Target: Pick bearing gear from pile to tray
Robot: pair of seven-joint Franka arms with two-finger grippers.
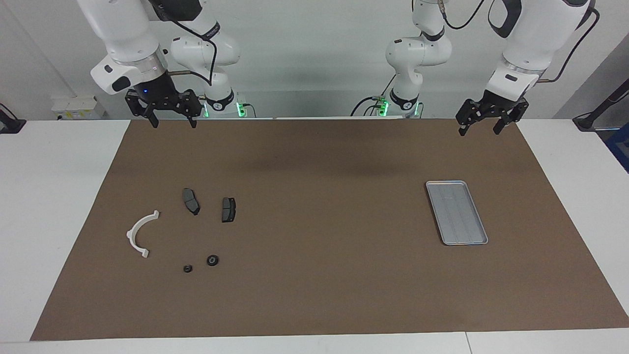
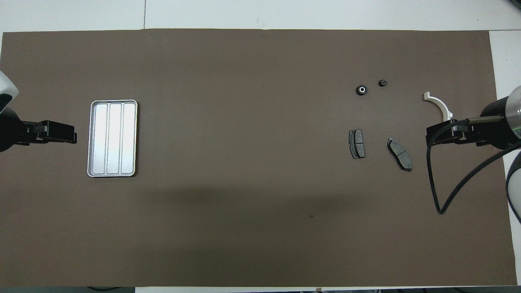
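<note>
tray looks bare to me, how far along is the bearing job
Nothing is done yet: the ribbed silver-grey metal tray holds no parts. Nothing is in hand: the left gripper and right gripper hang open, raised above the mat's left and right ends. Both small black rings lie on the brown mat beside the white plastic half-ring, unpicked.

Small black bearing gear (image 1: 212, 260) on brown mat; ribbed silver tray (image 1: 456, 212) well apart, empty.
</note>
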